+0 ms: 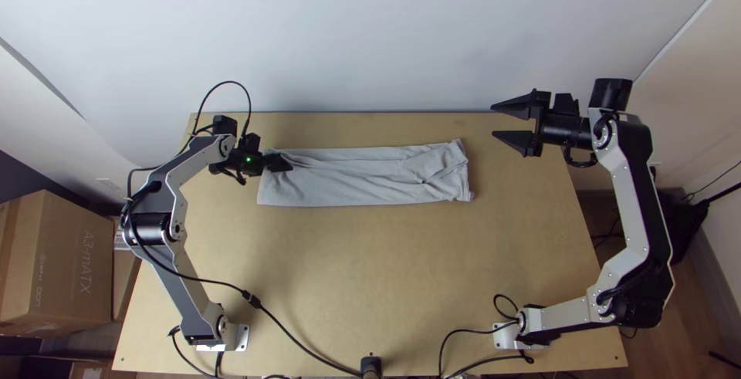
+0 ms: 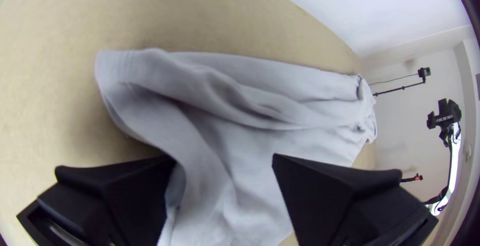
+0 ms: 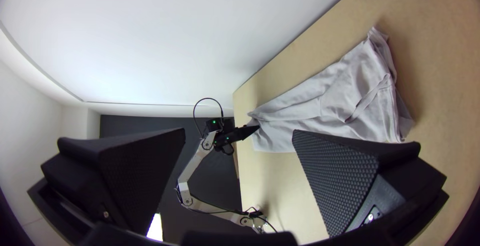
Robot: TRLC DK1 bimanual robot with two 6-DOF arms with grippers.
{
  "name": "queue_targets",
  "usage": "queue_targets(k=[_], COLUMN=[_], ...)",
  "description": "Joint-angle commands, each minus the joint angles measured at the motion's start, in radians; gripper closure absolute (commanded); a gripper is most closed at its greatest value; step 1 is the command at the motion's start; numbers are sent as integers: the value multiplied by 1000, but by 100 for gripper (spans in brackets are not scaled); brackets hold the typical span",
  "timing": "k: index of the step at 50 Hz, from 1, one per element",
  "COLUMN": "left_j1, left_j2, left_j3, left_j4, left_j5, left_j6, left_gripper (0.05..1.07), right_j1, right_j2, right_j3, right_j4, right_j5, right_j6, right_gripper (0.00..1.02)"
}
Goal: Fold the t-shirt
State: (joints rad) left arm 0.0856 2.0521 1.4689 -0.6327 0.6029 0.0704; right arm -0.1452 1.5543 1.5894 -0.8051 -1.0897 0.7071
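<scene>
In the top view the light grey t-shirt [image 1: 347, 182] lies as a long folded strip across the table's far half, with creases at its right end. My left gripper [image 1: 287, 164] is at the strip's left end. In the left wrist view the t-shirt [image 2: 250, 141] has a raised fold between the parted fingers of my left gripper [image 2: 224, 160], close against one of them. My right gripper [image 1: 493, 120] stands open beyond the cloth's right end, apart from it. The right wrist view has the t-shirt [image 3: 320, 113] past the spread fingers of my right gripper [image 3: 239, 132].
Bare wood of the table [image 1: 370, 263] stretches between the cloth and the near edge. A white wall [image 1: 370, 39] rises behind the far edge. A black cable [image 1: 297, 340] crosses the near left part. Cardboard boxes [image 1: 58, 263] stand at the left, off the table.
</scene>
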Motion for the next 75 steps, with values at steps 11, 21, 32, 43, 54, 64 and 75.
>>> queue_targets(k=[11, 21, 32, 43, 54, 64, 75], left_j1=[95, 197, 362, 441, 345, 143, -66], left_j2=[-26, -98, -110, -139, -262, -336, -291], left_j3=[-128, -97, 42, 136, 189, 223, 286], left_j4=[-58, -144, -283, -375, -463, -486, -483], left_j5=[-29, -29, -61, -89, -112, -176, -242], left_j6=[40, 115, 212, 259, 241, 146, 11], left_gripper=[105, 105, 105, 105, 105, 105, 105], right_j1=[-5, -5, -7, -1, 1, 2, -1], right_j2=[-59, -72, -79, -83, -89, -102, -126], right_j3=[-82, -101, -123, -138, -135, -134, -135], right_j4=[-6, -6, -6, -5, -5, -6, -11], right_j5=[-12, -12, -12, -12, -10, -10, -7], right_j6=[8, -6, -24, -40, -41, -35, -32], right_gripper=[3, 3, 3, 3, 3, 3, 3])
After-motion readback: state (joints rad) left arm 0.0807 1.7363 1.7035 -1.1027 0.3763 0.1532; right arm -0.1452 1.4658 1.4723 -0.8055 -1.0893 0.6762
